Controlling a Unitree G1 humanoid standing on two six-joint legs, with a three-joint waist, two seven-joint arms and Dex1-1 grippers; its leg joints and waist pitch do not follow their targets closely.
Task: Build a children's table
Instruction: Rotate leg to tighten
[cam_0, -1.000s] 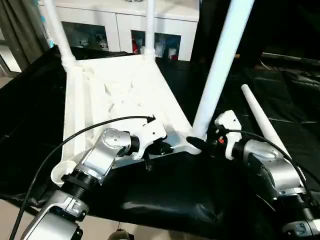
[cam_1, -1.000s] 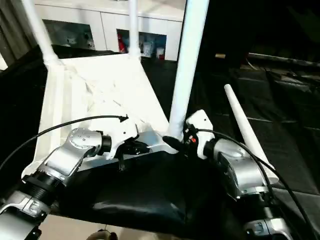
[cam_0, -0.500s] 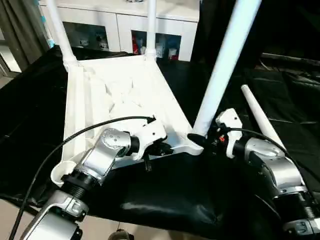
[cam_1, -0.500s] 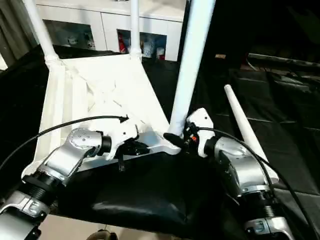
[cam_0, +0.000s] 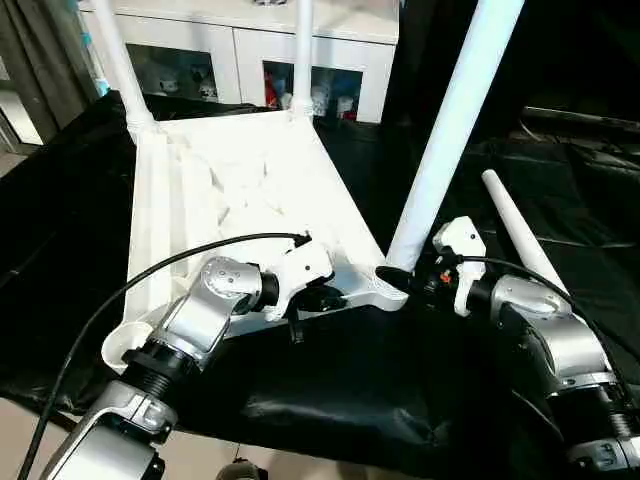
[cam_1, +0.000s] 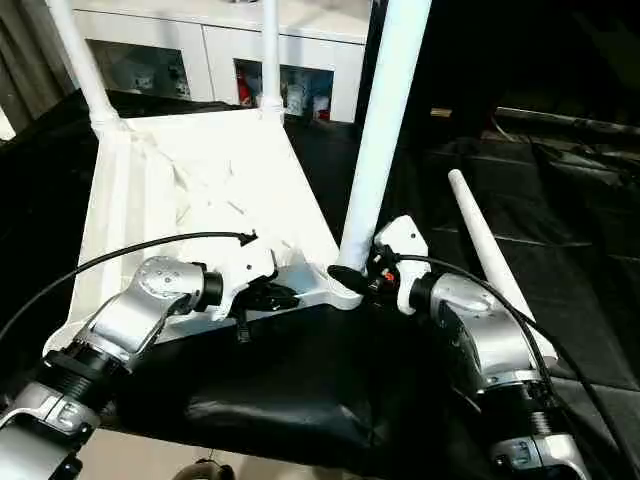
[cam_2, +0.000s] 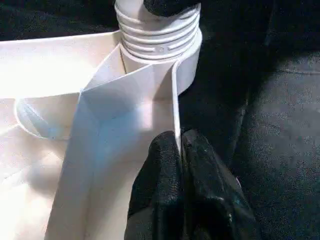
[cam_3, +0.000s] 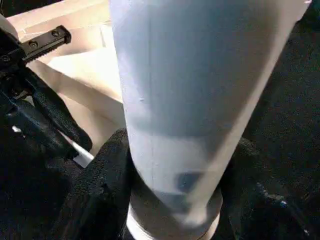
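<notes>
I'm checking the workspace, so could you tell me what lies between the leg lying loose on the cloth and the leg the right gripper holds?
Bare black cloth lies between the loose leg and the held leg, seen in the left eye view.

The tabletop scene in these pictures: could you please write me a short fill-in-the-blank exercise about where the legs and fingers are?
1. The left gripper pinches the tabletop's near ____.
2. The right gripper closes its fingers around the base of the near ____.
3. The number of legs already standing in the far corner sockets is ____.
4. One spare leg lies on the ____ cloth.

Missing words: rim; leg; two; black
</notes>
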